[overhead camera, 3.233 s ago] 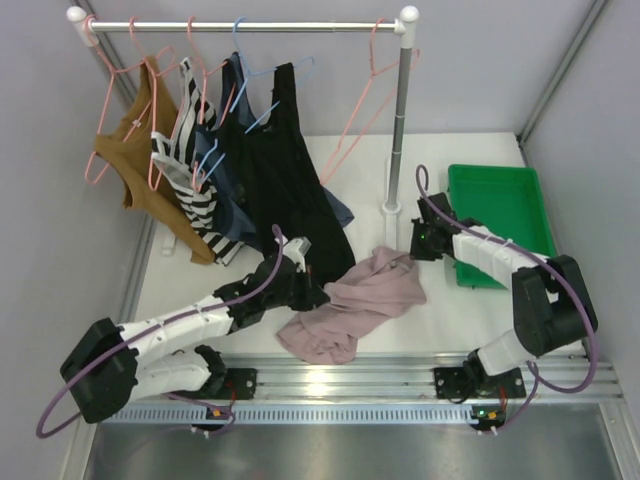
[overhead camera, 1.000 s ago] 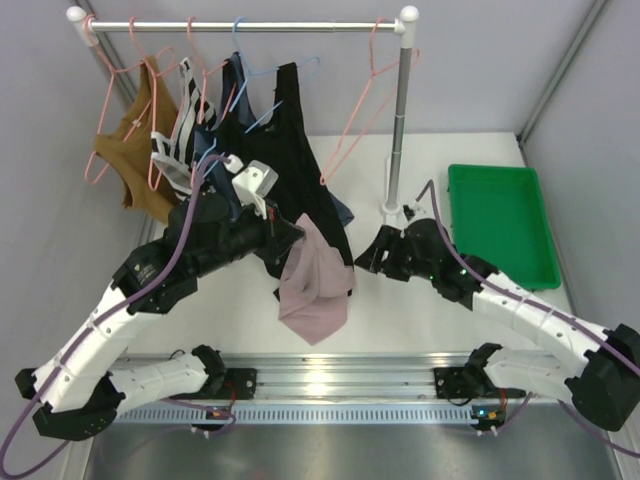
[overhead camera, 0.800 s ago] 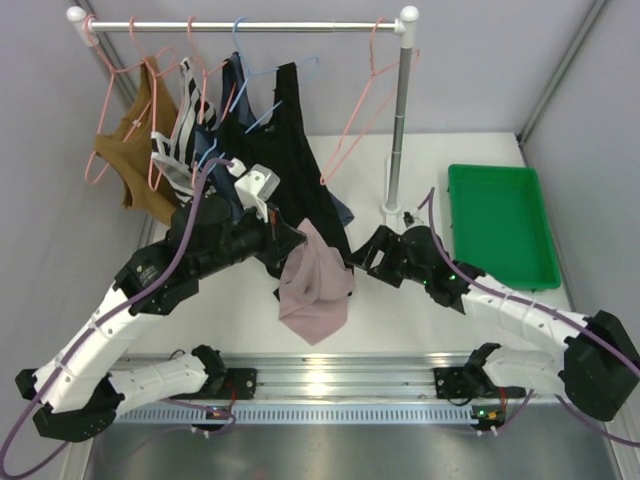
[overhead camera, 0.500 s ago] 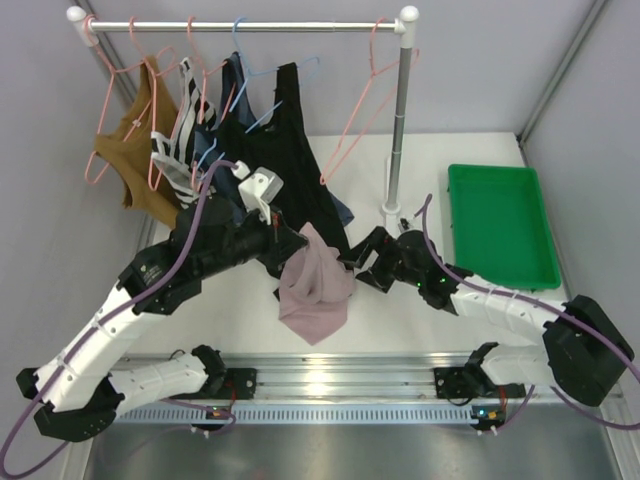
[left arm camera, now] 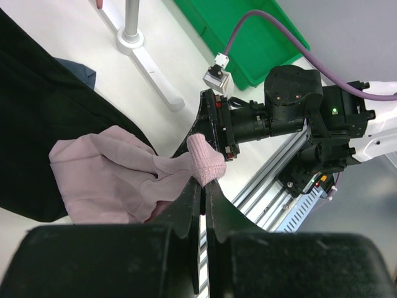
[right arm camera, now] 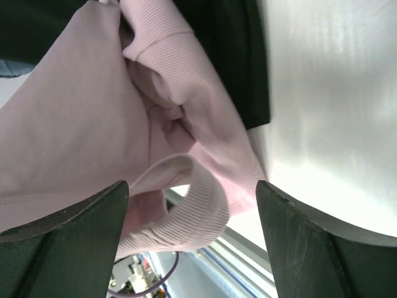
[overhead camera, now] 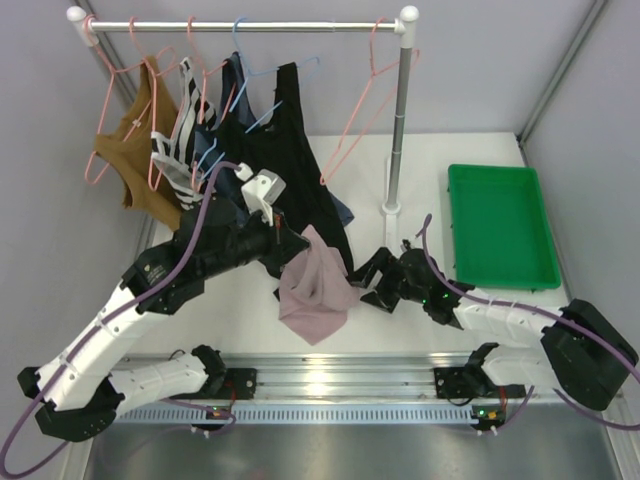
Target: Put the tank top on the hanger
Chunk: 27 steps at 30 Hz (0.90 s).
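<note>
— Fingers of the left gripper (left arm camera: 203, 186): what do they hold?

— They are pressed together on a rolled edge of the tank top (left arm camera: 124, 180). The pinched bit pokes out just past the tips. In the left wrist view the rest of the mauve cloth hangs to one side of them, bunched against the black tank top (left arm camera: 37, 93).

— And the right gripper (right arm camera: 191, 189)?

— Its fingers stand wide apart. In the right wrist view a ribbed loop of the tank top (right arm camera: 93, 124) lies in the gap between them, and neither finger presses on it.

— How do the two sets of fingers sit to each other?

— Well apart, the left set much higher. From above, the left gripper (overhead camera: 290, 245) holds the upper part of the tank top (overhead camera: 315, 285) raised. Whether the lower end rests on the table (overhead camera: 230, 310) cannot be told. The right gripper (overhead camera: 365, 280) faces it from the other side, just beside the cloth's edge.

— Where is the hanger?

— The hanger (overhead camera: 358, 105) hangs on the rail (overhead camera: 250, 25), well beyond both sets of fingers and apart from the tank top.
</note>
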{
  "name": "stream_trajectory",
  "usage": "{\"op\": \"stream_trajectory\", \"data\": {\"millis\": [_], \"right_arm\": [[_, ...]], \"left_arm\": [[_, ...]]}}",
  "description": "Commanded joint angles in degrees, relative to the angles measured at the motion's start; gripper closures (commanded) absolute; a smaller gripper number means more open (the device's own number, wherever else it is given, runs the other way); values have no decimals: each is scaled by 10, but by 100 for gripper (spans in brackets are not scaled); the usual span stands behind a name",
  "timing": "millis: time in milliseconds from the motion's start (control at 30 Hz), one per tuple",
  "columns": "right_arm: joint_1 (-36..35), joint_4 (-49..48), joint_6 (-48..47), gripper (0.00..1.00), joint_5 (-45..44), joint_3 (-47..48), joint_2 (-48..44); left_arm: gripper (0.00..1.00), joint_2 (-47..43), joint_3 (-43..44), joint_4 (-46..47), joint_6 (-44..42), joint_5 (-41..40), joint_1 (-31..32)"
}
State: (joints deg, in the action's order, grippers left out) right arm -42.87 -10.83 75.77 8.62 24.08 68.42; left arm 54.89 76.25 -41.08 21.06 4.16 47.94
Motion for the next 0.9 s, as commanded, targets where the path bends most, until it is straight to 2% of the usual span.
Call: {"op": "stream_trajectory", "data": {"millis": [0, 100, 200, 233, 300, 333, 400, 567, 600, 633, 667, 767, 867], "right_arm": [[-13, -77, 20, 16, 18, 10, 6], [-20, -106, 36, 21, 32, 18, 23], [-21, -131, 55, 35, 40, 18, 31], [-22, -131, 58, 52, 40, 20, 30], [-22, -112, 54, 70, 39, 25, 22], [-22, -100, 50, 87, 36, 35, 16], [-21, -58, 20, 100, 20, 53, -6], [-15, 163, -76, 100, -74, 176, -92], [-15, 205, -120, 100, -87, 205, -101], [-15, 237, -143, 100, -132, 273, -111], [-15, 303, -165, 100, -151, 311, -113], [-15, 394, -245, 100, -203, 457, -99], [-16, 446, -308, 100, -236, 586, -74]], "left_arm": [[100, 1, -2, 41, 6, 14, 0], [100, 3, -4, 42, 6, 14, -1], [100, 2, -8, 44, 6, 11, -1], [100, 0, -9, 43, 7, 11, -1], [100, 0, -10, 43, 7, 9, -1], [100, 0, -9, 43, 6, 9, -1], [100, -1, -7, 42, 5, 6, -1], [100, 2, 32, 21, -15, -18, -1], [100, 6, 40, 15, -25, -21, -1], [100, 7, 56, 12, -30, -26, -2], [100, 9, 64, 11, -35, -28, -1], [100, 14, 92, 10, -51, -35, -1], [100, 21, 122, 10, -69, -57, -2]]}}
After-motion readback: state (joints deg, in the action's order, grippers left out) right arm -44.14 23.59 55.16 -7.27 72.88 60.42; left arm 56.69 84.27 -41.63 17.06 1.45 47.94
